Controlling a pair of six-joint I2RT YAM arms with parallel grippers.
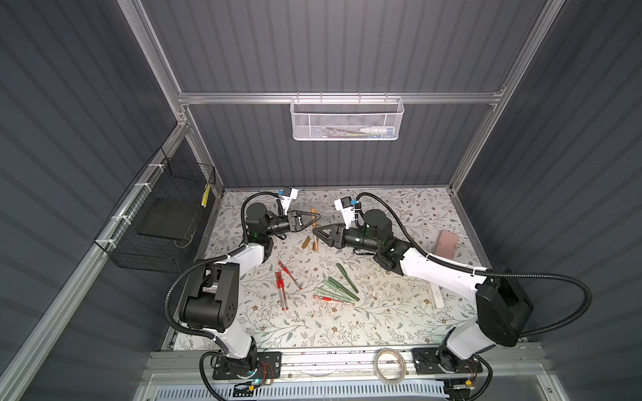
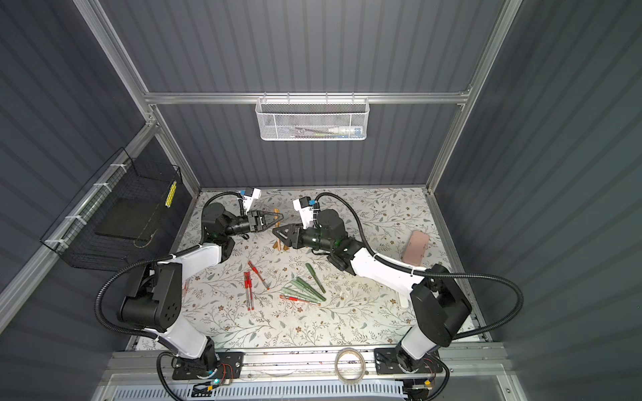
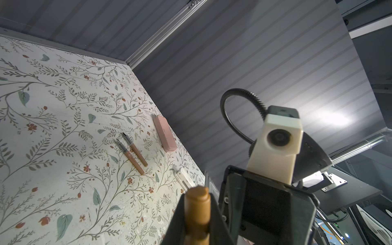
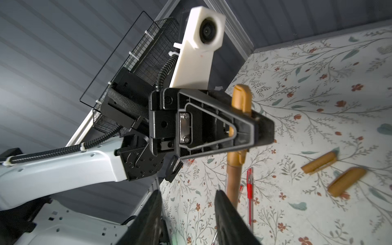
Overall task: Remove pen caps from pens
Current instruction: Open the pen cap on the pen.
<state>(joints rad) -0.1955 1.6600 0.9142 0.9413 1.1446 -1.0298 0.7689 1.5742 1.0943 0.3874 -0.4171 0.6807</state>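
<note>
Gold-brown pen (image 4: 233, 171), cap (image 4: 241, 99) on: clamped in left gripper (image 4: 263, 127) toward worktop's (image 1: 382, 312) far edge; right gripper (image 4: 188, 214) jaws apart.

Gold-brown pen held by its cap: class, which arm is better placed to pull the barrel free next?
Probably right. The left gripper is shut on the cap; the right gripper, jaws open, sits close by the bare barrel.

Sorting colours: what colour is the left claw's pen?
The pen is gold-brown, clearest in the right wrist view.
</note>
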